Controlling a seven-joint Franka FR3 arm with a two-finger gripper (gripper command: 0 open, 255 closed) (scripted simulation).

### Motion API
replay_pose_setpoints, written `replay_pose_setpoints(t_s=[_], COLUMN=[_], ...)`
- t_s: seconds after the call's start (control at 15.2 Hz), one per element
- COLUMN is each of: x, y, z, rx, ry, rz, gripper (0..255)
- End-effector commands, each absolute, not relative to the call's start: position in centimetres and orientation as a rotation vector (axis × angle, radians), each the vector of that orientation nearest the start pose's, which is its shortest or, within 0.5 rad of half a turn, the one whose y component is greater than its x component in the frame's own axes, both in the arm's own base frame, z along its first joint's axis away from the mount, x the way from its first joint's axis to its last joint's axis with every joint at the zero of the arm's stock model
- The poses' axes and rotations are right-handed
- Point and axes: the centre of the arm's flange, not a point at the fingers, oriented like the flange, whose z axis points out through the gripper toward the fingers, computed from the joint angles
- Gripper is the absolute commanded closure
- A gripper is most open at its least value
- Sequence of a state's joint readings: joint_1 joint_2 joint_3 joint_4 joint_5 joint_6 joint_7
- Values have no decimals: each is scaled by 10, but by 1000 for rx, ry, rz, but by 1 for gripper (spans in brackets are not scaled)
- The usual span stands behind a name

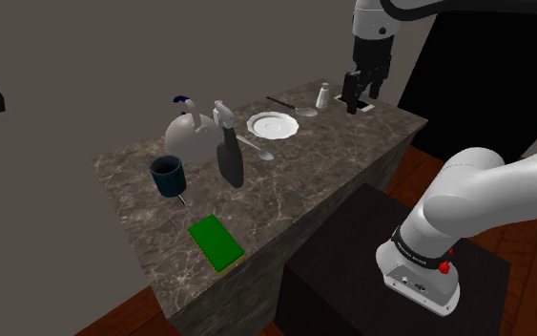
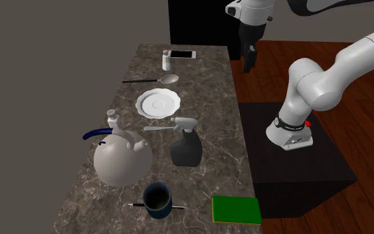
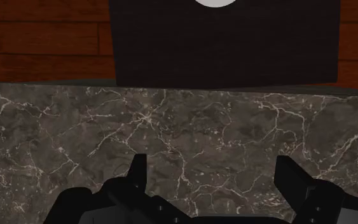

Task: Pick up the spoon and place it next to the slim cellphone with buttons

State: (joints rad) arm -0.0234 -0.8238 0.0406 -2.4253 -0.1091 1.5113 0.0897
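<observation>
Spoon: two lie on the marble counter (image 1: 295, 172), and I cannot tell which one is meant. A dark-handled spoon (image 2: 153, 80) is the nearer to the fingers, its pale bowl just beside the shaker. A grey spoon (image 2: 157, 127) lies farther from them, between the plate and the spray bottle. The gripper (image 1: 363, 95) touches neither. It hangs above the counter's end with its two black fingers (image 3: 138, 173) spread apart and nothing between them. In the wrist view bare veined marble lies under them, and beyond the fingertips come the counter's edge, the black stand (image 3: 222, 44) and the wood floor (image 3: 44, 38).

On the counter, the pale round kettle (image 2: 119, 159) with a dark blue handle stands well away from the fingers. The dark spray bottle (image 2: 187, 146) with a pale trigger head is upright just beside it, on the side towards the fingers. The white plate (image 2: 157, 102) sits between the two spoons, about midway along the counter. A flat green block (image 2: 236, 209) lies at the end farthest from the fingers, close to the edge. The dark blue mug (image 2: 153, 209) stands near it, beyond the kettle. The cellphone (image 2: 181, 54), white-framed with a dark face, lies flat at the end where the fingers hang and is the nearest thing to them. The small pale shaker (image 2: 167, 60) stands upright just beside it.
</observation>
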Motion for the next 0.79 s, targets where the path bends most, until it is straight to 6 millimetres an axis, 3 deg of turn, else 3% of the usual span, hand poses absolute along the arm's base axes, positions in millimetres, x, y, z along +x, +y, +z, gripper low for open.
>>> replay_pose_setpoints(t_s=[0.0, 0.73], x=[289, 394], y=[-4, 33], z=[565, 481], rx=[-3278, -3233], ry=[145, 134], rz=[138, 102], gripper=[0, 0])
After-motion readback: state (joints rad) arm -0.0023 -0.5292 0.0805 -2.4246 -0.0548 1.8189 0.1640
